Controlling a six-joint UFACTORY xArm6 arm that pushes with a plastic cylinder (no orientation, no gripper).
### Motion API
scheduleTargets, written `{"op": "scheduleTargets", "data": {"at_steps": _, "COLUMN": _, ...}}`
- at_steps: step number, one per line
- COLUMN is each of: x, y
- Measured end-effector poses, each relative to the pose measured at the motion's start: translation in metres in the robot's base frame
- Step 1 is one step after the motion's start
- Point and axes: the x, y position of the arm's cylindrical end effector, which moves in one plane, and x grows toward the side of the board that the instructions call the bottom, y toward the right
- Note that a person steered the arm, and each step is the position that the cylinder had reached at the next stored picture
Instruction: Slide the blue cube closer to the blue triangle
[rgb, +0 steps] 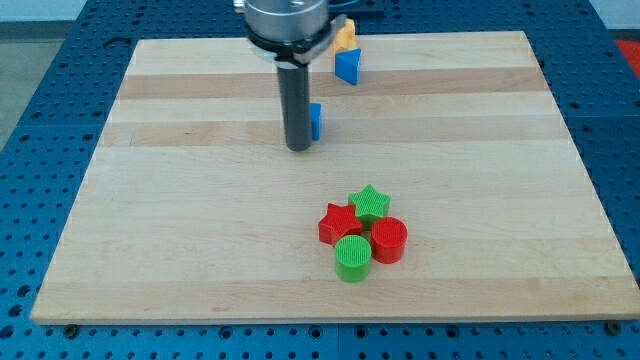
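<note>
The blue cube (316, 121) sits on the wooden board (180, 220) at the view's upper middle, mostly hidden behind my dark rod. My tip (298, 148) rests on the board just left of and below the cube, touching or almost touching it. The blue triangle (347, 66) lies near the view's top edge, up and right of the cube, with a short stretch of bare board between them.
An orange-yellow block (345, 38) sits just above the blue triangle at the board's top edge. A cluster lies at lower centre: green star (371, 203), red star (338, 222), red cylinder (389, 240), green cylinder (352, 258).
</note>
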Motion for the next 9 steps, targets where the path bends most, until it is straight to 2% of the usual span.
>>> {"op": "scheduleTargets", "data": {"at_steps": 1, "x": -0.029, "y": -0.001}}
{"op": "scheduleTargets", "data": {"at_steps": 2, "x": -0.048, "y": 0.027}}
{"op": "scheduleTargets", "data": {"at_steps": 5, "x": -0.062, "y": 0.071}}
{"op": "scheduleTargets", "data": {"at_steps": 6, "x": -0.073, "y": 0.076}}
{"op": "scheduleTargets", "data": {"at_steps": 7, "x": -0.073, "y": 0.054}}
{"op": "scheduleTargets", "data": {"at_steps": 9, "x": -0.071, "y": 0.047}}
